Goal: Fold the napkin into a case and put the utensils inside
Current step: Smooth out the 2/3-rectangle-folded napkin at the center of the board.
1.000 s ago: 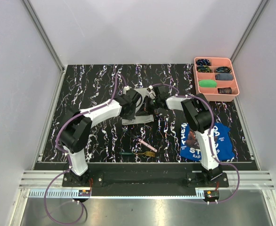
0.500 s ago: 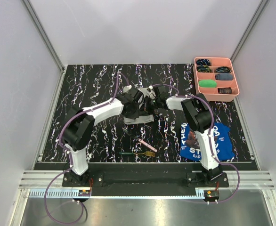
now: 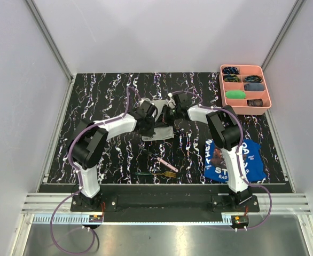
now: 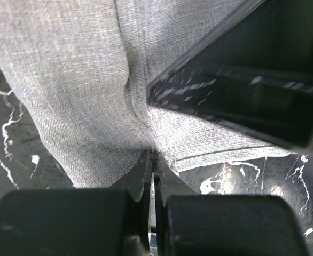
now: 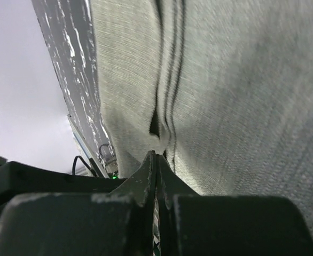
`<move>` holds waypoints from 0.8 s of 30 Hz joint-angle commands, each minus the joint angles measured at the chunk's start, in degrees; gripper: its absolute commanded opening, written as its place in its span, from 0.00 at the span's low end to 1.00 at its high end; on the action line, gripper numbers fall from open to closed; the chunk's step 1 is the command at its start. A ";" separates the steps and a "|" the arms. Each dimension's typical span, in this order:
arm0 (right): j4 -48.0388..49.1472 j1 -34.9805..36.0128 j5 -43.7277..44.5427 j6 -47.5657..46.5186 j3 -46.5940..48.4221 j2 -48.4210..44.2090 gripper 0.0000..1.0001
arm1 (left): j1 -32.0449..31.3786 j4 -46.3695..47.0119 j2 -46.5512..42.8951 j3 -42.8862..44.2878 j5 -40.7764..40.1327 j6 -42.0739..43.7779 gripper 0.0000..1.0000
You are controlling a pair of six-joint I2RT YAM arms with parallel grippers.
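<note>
At mid-table, the napkin (image 3: 164,134) lay bunched between the two arms. From above it was mostly hidden by their wrists, so its fold was hard to read. The left gripper (image 4: 151,156) had its jaws pressed together on an edge of the cloth, and the right gripper (image 5: 155,158) likewise pinched a creased layer. A dark shape (image 4: 242,80), blurred, blocked the upper right of the left wrist view. Nearer, well apart from the napkin, the knife (image 3: 164,162) and fork (image 3: 157,174) lay on the table (image 3: 103,96).
</note>
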 commanded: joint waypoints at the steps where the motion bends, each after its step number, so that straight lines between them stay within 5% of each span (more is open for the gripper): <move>1: -1.53 1.89 -0.87 -1.33 2.90 -2.58 0.00 | 1.15 1.42 -3.57 -2.65 1.26 -0.50 0.00; 15: -0.82 4.97 -2.10 -0.80 3.61 2.69 0.00 | 1.32 2.92 -5.76 -2.48 3.46 -0.76 0.00; 18: -0.82 4.88 -1.13 -1.32 2.55 2.79 0.00 | 1.50 2.74 -8.22 -2.13 3.90 -0.76 0.09; 22: -1.26 4.00 0.97 -2.12 1.15 1.64 0.00 | 4.82 3.97 -13.05 -4.31 8.45 -2.86 0.37; 24: -1.79 3.74 1.50 -2.91 0.97 0.77 0.00 | 7.03 6.43 -15.42 -7.03 10.66 -4.01 0.39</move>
